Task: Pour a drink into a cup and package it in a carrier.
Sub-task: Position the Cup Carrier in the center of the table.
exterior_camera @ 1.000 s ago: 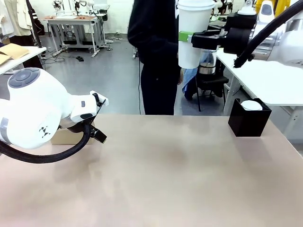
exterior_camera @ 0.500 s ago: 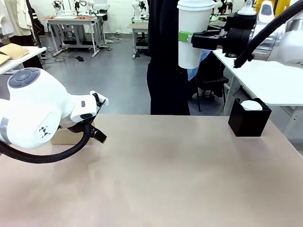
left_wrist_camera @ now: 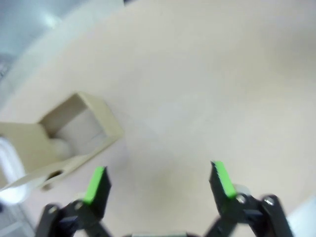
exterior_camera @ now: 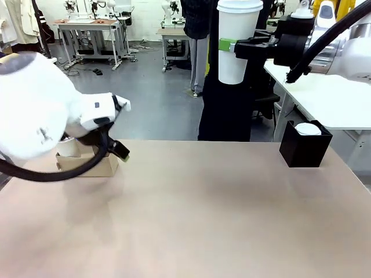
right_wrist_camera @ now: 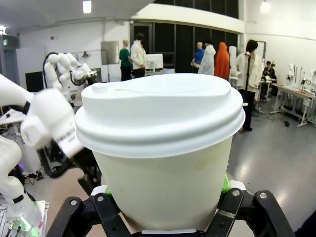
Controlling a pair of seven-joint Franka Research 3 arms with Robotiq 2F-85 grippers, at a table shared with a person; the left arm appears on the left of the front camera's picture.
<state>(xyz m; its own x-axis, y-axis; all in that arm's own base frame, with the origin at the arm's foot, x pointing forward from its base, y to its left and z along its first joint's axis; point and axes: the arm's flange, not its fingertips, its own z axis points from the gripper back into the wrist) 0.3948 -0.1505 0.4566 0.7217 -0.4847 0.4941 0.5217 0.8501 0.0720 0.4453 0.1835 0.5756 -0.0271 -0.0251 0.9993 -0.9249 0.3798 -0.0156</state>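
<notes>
Packaging: right claw [exterior_camera: 235, 45] grips lidded cup [exterior_camera: 239, 23] aloft, left claw [left_wrist_camera: 158, 180] open by carrier [left_wrist_camera: 106, 133]; next, the cup needs lowering into a slot.

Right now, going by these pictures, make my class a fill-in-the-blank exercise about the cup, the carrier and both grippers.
The right gripper is shut on the cup, which is capped by a white ___. The left gripper, holding nothing, has its jaws ___. In the front view, the carrier stands on the ___ side of the table.
Missing words: lid; open; left.
</notes>
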